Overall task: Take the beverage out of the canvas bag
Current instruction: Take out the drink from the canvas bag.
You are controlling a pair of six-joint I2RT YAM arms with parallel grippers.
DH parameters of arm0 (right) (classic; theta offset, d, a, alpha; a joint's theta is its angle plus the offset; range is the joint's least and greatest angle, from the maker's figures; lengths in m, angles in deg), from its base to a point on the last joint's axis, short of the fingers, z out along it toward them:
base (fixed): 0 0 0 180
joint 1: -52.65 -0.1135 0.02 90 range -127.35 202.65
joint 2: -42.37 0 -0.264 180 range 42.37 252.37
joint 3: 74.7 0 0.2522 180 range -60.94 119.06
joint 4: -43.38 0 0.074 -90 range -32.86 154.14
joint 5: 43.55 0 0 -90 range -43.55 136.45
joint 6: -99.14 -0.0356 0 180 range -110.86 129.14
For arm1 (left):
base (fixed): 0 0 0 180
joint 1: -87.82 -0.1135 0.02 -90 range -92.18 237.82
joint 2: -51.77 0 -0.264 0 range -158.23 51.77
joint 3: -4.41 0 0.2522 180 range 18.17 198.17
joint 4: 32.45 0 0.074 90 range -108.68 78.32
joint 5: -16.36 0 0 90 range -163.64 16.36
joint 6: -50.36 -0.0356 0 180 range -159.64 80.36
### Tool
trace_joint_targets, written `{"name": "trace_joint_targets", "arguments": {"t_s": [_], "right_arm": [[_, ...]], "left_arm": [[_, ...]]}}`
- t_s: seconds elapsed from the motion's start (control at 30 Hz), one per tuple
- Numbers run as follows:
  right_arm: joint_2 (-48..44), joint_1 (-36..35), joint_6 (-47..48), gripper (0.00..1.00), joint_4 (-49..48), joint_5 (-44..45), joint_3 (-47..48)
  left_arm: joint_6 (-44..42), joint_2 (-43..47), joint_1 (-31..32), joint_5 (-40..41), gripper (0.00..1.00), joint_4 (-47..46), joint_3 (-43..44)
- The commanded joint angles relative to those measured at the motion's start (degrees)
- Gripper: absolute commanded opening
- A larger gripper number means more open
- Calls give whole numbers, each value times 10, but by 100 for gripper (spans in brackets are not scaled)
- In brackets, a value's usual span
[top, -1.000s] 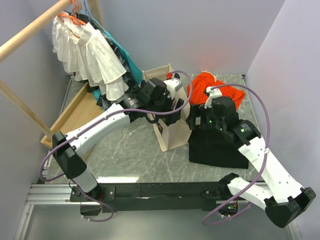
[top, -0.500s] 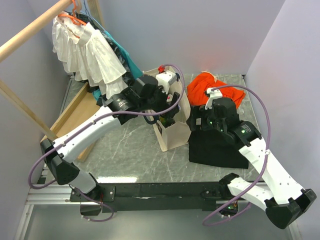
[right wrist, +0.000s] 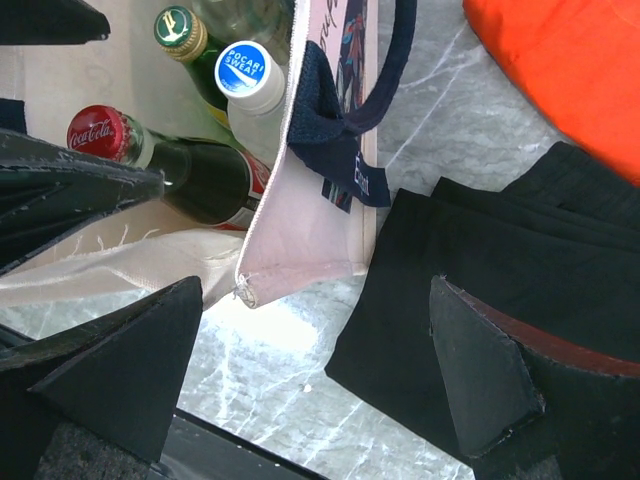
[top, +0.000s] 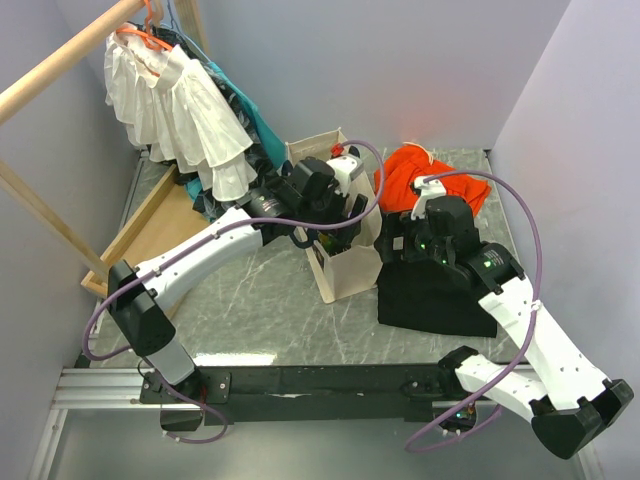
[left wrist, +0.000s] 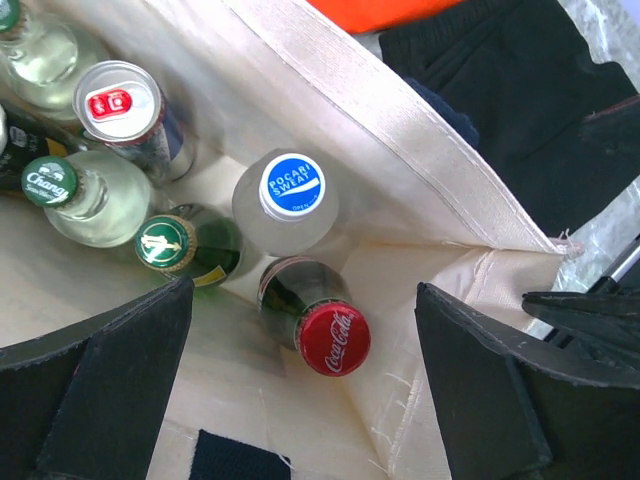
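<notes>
Both arms are leaning in toward the middle, pincers gaping.
The left arm (top: pixel 200 255) is stretching diagonally from its base up and to the right, its wrist tipping over so the left pincer (left wrist: pixel 305 300) is pointing down, its two black fingers (left wrist: pixel 110 380) standing wide apart and clamping nothing. The right arm (top: pixel 530 320) is doubling back at its elbow and angling up-left, the right pincer (right wrist: pixel 315 300) likewise aiming down, its fingers (right wrist: pixel 480 370) spreading wide and gripping nothing.

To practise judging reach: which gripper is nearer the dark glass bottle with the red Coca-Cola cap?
Left. The left gripper hangs open above the dark glass bottle in the beige canvas bag; the right gripper sits aside, over the bag's corner.
</notes>
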Motion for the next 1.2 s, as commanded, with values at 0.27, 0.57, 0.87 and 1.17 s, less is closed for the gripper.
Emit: {"name": "trace_joint_targets", "arguments": {"t_s": [0.27, 0.57, 0.87, 1.17], "right_arm": [[-7, -4, 2, 100, 18, 11, -5], [0, -4, 2, 100, 16, 10, -5], [3, -5, 2, 100, 12, 9, -8], [0, -4, 2, 100, 10, 8, -9]], "left_arm": [[9, 7, 0, 7, 95, 22, 15], [8, 10, 2, -2, 77, 26, 12], [8, 3, 5, -12, 72, 26, 15], [8, -8, 13, -28, 68, 25, 20]]}}
